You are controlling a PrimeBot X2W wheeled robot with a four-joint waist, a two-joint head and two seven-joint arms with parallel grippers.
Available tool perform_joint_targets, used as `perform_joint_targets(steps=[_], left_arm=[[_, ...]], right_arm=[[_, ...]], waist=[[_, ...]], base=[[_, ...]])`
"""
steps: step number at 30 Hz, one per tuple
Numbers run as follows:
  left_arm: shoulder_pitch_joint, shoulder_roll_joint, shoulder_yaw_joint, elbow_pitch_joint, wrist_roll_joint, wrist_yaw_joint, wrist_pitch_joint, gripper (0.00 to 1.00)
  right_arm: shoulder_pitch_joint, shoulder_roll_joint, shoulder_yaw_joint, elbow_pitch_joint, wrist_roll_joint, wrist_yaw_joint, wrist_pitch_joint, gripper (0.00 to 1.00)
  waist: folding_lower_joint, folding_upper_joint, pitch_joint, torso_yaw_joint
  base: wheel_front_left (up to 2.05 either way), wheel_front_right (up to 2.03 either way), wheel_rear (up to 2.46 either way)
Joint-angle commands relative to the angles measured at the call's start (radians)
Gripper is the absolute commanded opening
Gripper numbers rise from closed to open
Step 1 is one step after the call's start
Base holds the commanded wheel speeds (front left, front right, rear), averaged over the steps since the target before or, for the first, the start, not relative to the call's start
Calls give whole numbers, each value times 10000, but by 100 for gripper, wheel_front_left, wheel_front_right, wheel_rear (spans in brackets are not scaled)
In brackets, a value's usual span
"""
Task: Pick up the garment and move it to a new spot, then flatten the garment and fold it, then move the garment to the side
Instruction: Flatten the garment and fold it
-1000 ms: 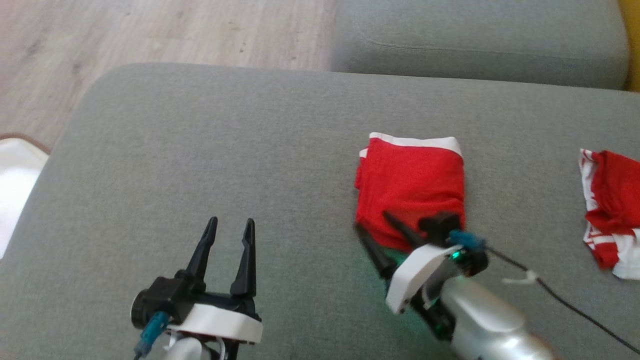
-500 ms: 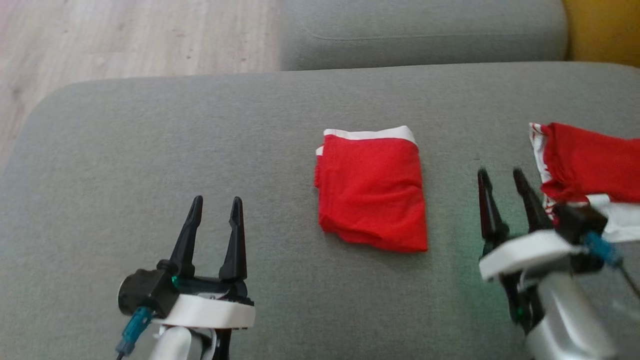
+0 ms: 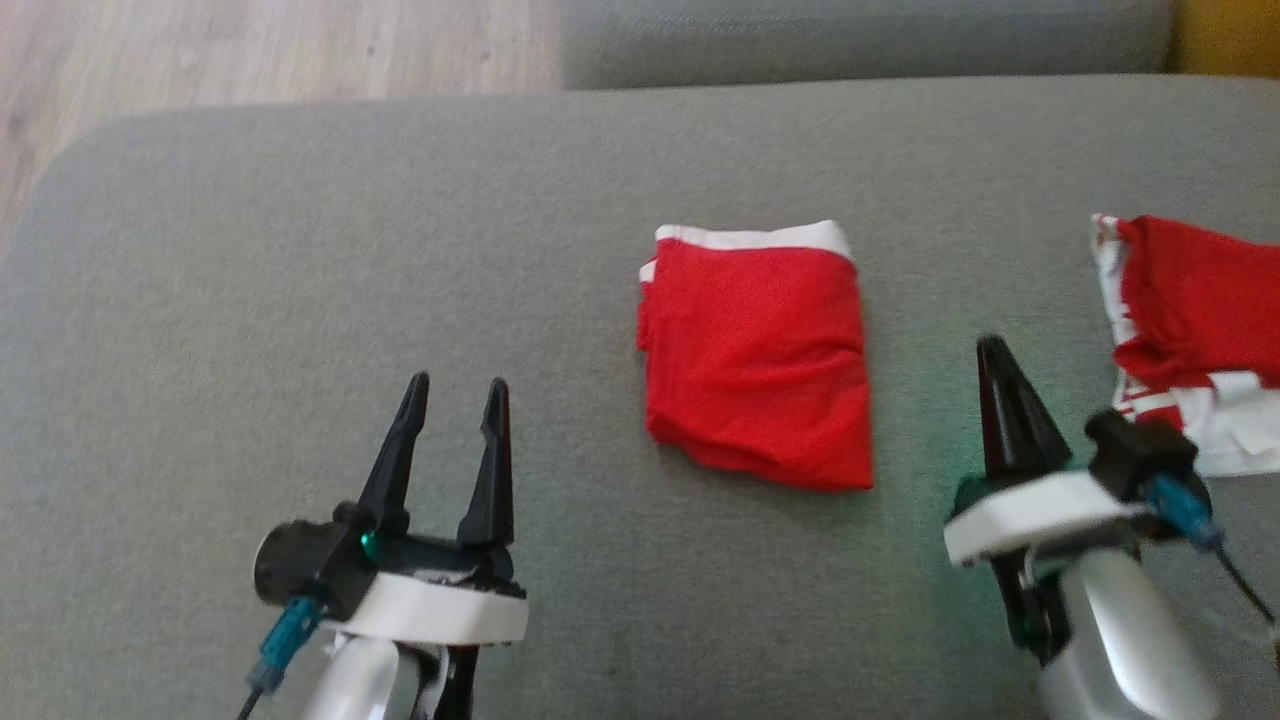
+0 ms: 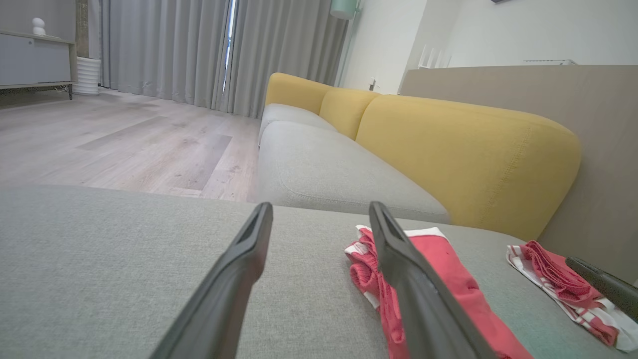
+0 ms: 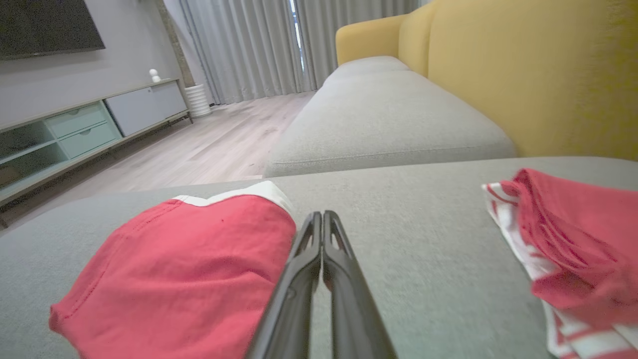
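The garment (image 3: 755, 360) is red with a white band at its far edge. It lies folded into a neat rectangle in the middle of the grey cushion (image 3: 300, 250), also seen in the left wrist view (image 4: 443, 257) and the right wrist view (image 5: 184, 259). Just right of it my right gripper (image 3: 992, 345) hovers, its fingers pressed together on nothing (image 5: 323, 214). My left gripper (image 3: 457, 385) stands open and empty at the lower left, well clear of the garment (image 4: 320, 207).
A second red and white garment (image 3: 1190, 310) lies folded at the cushion's right edge, close to my right gripper (image 5: 573, 239). Beyond the cushion are a grey sofa seat (image 3: 850, 40), its yellow backrest (image 4: 463, 144) and wooden floor (image 3: 250, 50).
My right gripper left the folded garment's near edge, drew back to its right and shut empty. The garment stayed put. The head view shifted. The left gripper moved a little.
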Motion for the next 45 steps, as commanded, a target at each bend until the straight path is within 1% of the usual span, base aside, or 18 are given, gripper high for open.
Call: perform_joint_targets(steps=[1,4,6,9,11,12,15,17,20,25,32,35,37,41,44,45], left_arm=[[-603,22,202,-331,-58,-70,-65,100],[-786,22,79,-283,-60,-104,-65,100],[-908,22,11,-256,-67,-123,-65,100],[-1090,22,-112,-218,-93,-150,-65,100],[-1200,22,-187,-211,-128,-152,-65,100],[-1200,22,-187,-211,-128,-152,-65,100],[-1314,22,-257,-210,-179,-123,-65,100],[-1348,22,-260,-211,-211,-96,-65,100],[-1325,22,-223,-206,-234,-53,-65,100],[-1257,22,-228,-197,-273,-31,-65,100],[-1295,22,-393,-170,-361,6,-65,100],[-1244,22,-323,-138,-342,45,-65,100],[-1178,22,-218,-126,-298,60,-65,100],[-1149,22,-71,-152,-189,10,-65,100],[-1137,22,51,-185,-165,8,-65,100],[-1103,22,167,-155,-126,21,-65,100]], right_arm=[[-870,54,287,-349,-216,67,60,0],[-1510,60,531,-63,-388,67,194,0],[-1952,62,752,362,-323,67,350,0],[-2657,64,891,1251,11,67,544,0],[-3086,43,878,2044,-60,67,740,0],[-3086,43,878,2044,-60,67,740,0],[-3582,-95,717,3330,-338,67,1037,0],[-3858,-93,702,3875,-427,67,893,0],[-4219,-36,919,4175,-380,67,367,0],[-4482,54,1824,4153,-58,67,0,0],[-4260,65,4226,4545,1443,67,294,0],[-4237,66,4935,4732,1671,67,212,0],[-4338,66,4946,4770,1817,67,67,0],[-4542,67,4395,4589,1737,67,-129,0],[-4393,47,3430,3764,1261,67,-151,0],[-4045,29,2665,2990,950,67,-154,0]], waist=[[0,0,471,429],[0,0,823,776],[0,0,1024,997],[0,0,1256,1325],[0,0,1351,1526],[0,0,1351,1526],[0,0,1410,1769],[0,0,1404,1859],[0,0,1350,1905],[0,0,1272,1911],[0,0,1201,1975],[0,0,1110,1865],[0,0,1012,1709],[0,0,766,1284],[0,0,546,886],[0,0,402,586]], base=[[0,0,0],[0,0,0],[0,0,0],[0,0,0],[0,0,0],[0,0,0],[0,0,0],[0,0,0],[0,0,0],[0,0,0],[0,0,0],[0,0,0],[0,0,0],[0,0,0],[0,0,0],[0,0,0]])
